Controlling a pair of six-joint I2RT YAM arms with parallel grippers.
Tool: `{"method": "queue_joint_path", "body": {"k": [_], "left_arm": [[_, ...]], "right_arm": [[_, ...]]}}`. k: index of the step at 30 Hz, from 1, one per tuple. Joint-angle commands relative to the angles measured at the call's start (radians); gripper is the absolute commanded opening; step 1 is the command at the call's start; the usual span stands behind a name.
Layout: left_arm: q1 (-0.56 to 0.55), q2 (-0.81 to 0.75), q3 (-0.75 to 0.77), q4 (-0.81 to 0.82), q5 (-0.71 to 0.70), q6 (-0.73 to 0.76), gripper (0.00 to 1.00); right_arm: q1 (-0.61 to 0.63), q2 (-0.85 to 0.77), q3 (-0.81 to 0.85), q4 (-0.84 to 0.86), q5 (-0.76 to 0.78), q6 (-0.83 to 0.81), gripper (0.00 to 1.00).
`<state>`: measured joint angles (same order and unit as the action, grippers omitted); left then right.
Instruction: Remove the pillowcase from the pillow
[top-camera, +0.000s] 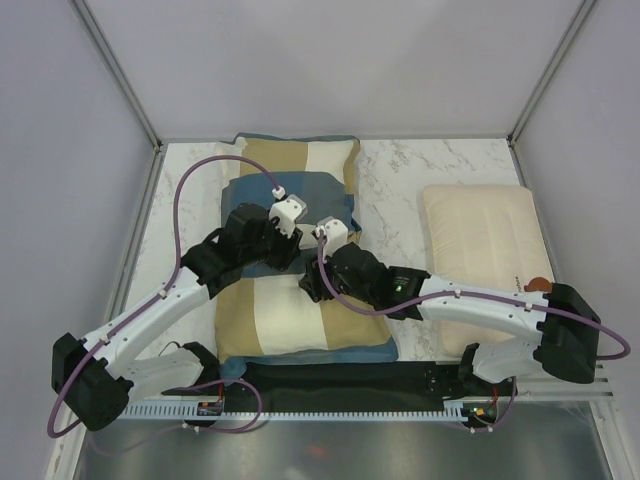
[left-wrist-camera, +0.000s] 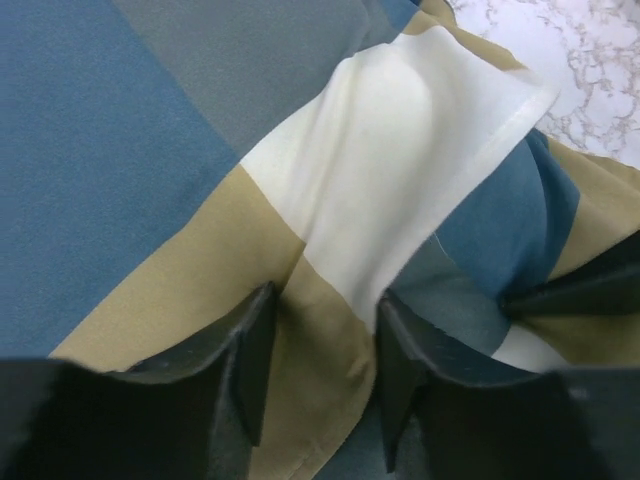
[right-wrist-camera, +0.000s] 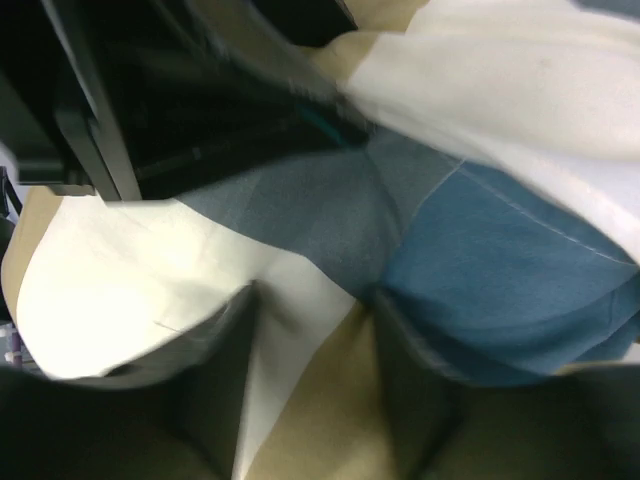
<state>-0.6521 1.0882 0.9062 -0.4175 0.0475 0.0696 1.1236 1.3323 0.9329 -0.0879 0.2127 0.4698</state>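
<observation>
Currently, your pillowcase (top-camera: 290, 320) lies lengthwise on the left half of the marble table (top-camera: 420, 170), one short end toward the arm bases and the other toward the back wall. It is plump, with its blue, tan and cream blocks facing up. You cannot see the pillow itself; the cover hides it.

Both your arms reach in over the middle of the cover, their wrists close together above the blue band.

Your left gripper (left-wrist-camera: 320, 370) is closing on a raised fold of tan and cream cloth: the ridge stands up between the two dark fingers (left-wrist-camera: 250, 365), and both are still closing in on it. Beyond them a cream flap with a stitched hem lies over blue cloth.

Your right gripper (right-wrist-camera: 310, 385) shows up blurred in its own camera, but a strip of cream and tan cloth runs between its jaws, and they are still closing on it.

A second, flatter cream pillow (top-camera: 480, 240) rests to the right, apart from the cover.
</observation>
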Motion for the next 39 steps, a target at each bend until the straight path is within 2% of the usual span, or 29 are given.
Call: {"method": "queue_joint_path", "body": {"k": [1, 3, 4, 10, 12, 20, 29, 35, 39], "left_arm": [[0.002, 0.006, 0.022, -0.006, -0.077, -0.008, 0.46], [0.002, 0.003, 0.022, -0.006, -0.090, -0.010, 0.36], [0.002, 0.003, 0.022, -0.004, -0.098, -0.011, 0.26], [0.005, 0.012, 0.026, -0.004, -0.208, -0.027, 0.04], [0.012, 0.018, 0.034, -0.006, -0.242, -0.037, 0.02], [0.042, 0.159, 0.189, -0.029, -0.287, -0.059, 0.02], [0.071, 0.324, 0.425, -0.058, -0.393, -0.070, 0.02], [0.160, 0.458, 0.525, -0.061, -0.385, -0.132, 0.02], [0.250, 0.519, 0.553, -0.061, -0.328, -0.180, 0.02]], "right_arm": [[0.013, 0.047, 0.023, -0.006, 0.039, 0.044, 0.50], [0.015, 0.074, 0.023, -0.026, 0.040, 0.049, 0.23], [0.016, 0.082, 0.021, -0.033, 0.048, 0.052, 0.00], [0.015, 0.039, -0.002, -0.102, 0.135, 0.066, 0.00], [0.016, -0.013, -0.012, -0.133, 0.158, 0.069, 0.00], [0.016, -0.200, -0.011, -0.272, 0.156, 0.062, 0.00], [0.036, -0.275, -0.061, -0.429, 0.143, 0.105, 0.00], [0.068, -0.364, -0.045, -0.570, 0.128, 0.168, 0.00], [0.099, -0.400, -0.022, -0.641, 0.079, 0.207, 0.00]]}}
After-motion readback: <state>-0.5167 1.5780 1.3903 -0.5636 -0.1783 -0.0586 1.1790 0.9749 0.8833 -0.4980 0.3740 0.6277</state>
